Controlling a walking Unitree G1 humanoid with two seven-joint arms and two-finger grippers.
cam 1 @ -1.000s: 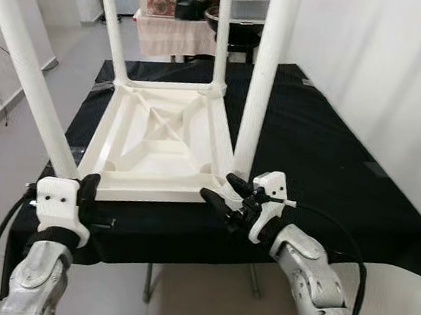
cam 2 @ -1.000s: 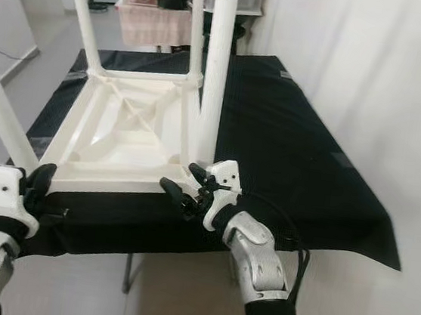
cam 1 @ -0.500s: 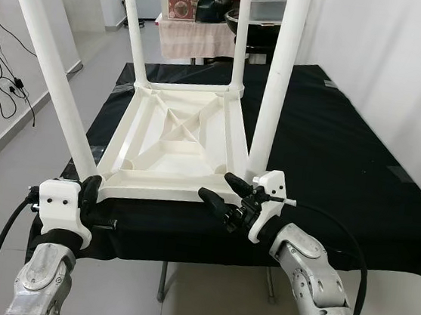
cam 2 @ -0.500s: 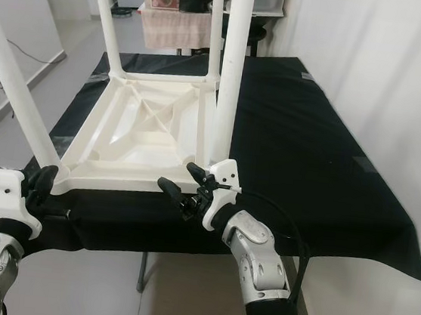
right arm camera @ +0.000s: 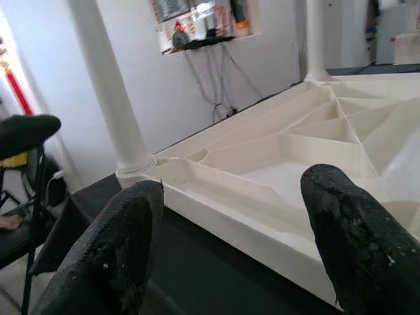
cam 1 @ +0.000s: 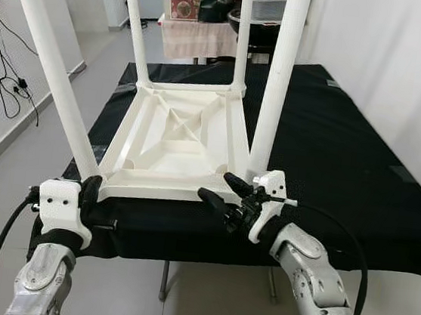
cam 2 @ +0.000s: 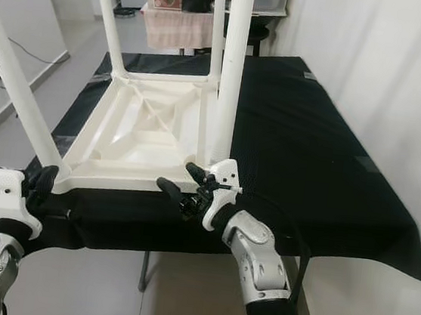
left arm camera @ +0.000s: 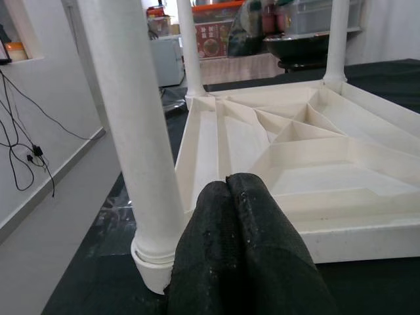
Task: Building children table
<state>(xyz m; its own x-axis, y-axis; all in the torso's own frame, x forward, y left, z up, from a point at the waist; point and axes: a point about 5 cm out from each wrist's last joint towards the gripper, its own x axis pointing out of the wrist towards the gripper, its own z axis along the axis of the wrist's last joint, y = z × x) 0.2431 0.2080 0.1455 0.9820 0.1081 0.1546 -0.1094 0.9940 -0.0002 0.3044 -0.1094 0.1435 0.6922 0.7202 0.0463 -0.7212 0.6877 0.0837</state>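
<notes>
Left eye view | white table (cam 1: 174, 142) | upside-down, four legs up

Upturned white table (cam 1: 174, 142) on black cloth (cam 1: 333, 149), both hands beside it.

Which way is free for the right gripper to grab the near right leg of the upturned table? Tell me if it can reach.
Probably yes. The right gripper is open at the table's near edge, and the near right leg rises just beside its fingers, with nothing between. The left gripper sits shut at the other near corner.
</notes>
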